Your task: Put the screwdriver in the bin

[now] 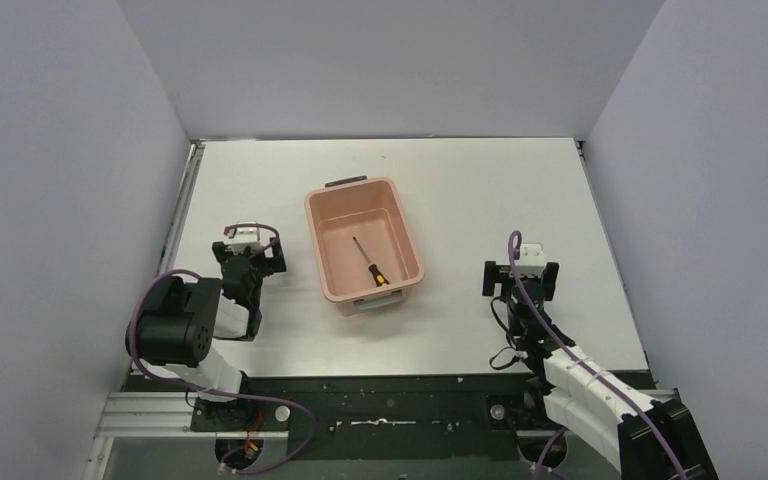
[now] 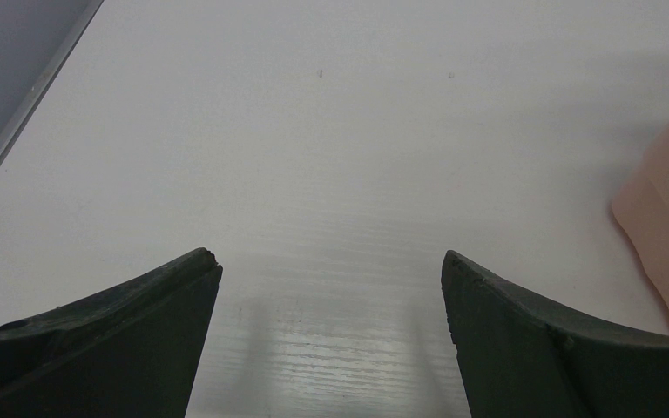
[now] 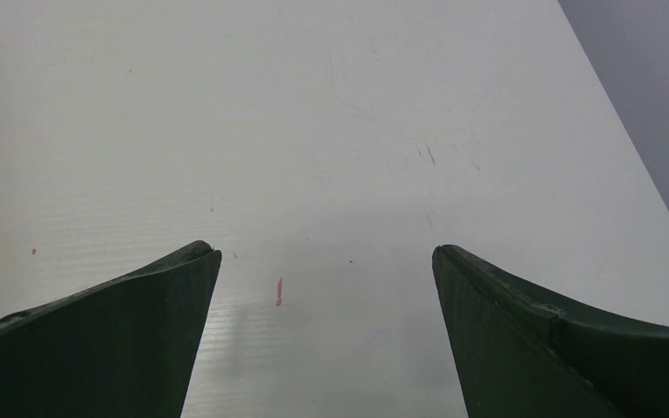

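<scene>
1. Claws first: I see the left claw [image 1: 250, 252] spread wide, holding nothing, low over the table [image 1: 480, 200] just left of the bin [image 1: 315, 245].
2. Right claw [image 1: 520, 272] is the same, jaws apart and empty, well to the right of the bin.
3. From the left wrist camera, I get two dark fingers [image 2: 139, 340] with bare white surface between them and a curve of pink tub wall at the right edge.
4. From the right wrist camera, its fingers [image 3: 557, 348] frame only tabletop, with a tiny red mark [image 3: 279, 291] between them.
5. Now the screwdriver [image 1: 369, 262]: it lies flat on the floor of the bin, slanted, with neither claw near it.
6. It looks slim, with a thin dark shaft pointing to the far left and a short black-and-yellow handle toward the near right corner. It is much shorter than the tub.
7. That bin is a salmon-pink rectangle with rounded corners and a flared rim. It has a dark handle at the far end and a pale grey one at the near end.
8. Surface: a matte white board, faintly scuffed and speckled.
9. Room: plain pale grey walls [image 1: 380, 60] close in on three sides.
10. A metal rail [image 1: 390, 420] runs along the near edge, and purple cables [image 1: 290, 440] loop around both arm bases.
</scene>
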Robot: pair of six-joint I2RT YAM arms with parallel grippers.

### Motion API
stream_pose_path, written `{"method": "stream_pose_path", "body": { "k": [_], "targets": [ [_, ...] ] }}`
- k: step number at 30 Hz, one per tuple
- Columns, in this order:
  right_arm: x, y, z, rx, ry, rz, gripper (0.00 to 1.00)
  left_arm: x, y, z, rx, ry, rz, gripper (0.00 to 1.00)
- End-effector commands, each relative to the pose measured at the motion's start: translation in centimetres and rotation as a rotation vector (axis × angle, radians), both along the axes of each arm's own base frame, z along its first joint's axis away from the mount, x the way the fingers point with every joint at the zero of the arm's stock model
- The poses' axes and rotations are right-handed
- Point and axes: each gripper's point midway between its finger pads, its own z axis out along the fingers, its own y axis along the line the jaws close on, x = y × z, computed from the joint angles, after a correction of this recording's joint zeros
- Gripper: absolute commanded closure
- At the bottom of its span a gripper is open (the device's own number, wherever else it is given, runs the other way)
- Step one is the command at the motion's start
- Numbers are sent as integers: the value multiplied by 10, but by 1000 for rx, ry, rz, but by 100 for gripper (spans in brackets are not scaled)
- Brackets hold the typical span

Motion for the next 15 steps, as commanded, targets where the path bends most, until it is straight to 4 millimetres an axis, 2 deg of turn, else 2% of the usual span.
{"method": "stream_pose_path", "body": {
  "k": [1, 15],
  "targets": [
    [14, -2, 44, 41, -195, -30, 0, 7, 0, 12, 5, -40, -10, 3],
    [15, -2, 42, 39, -195, -29, 0, 7, -1, 12, 3, -42, -12, 3]
  ]
}}
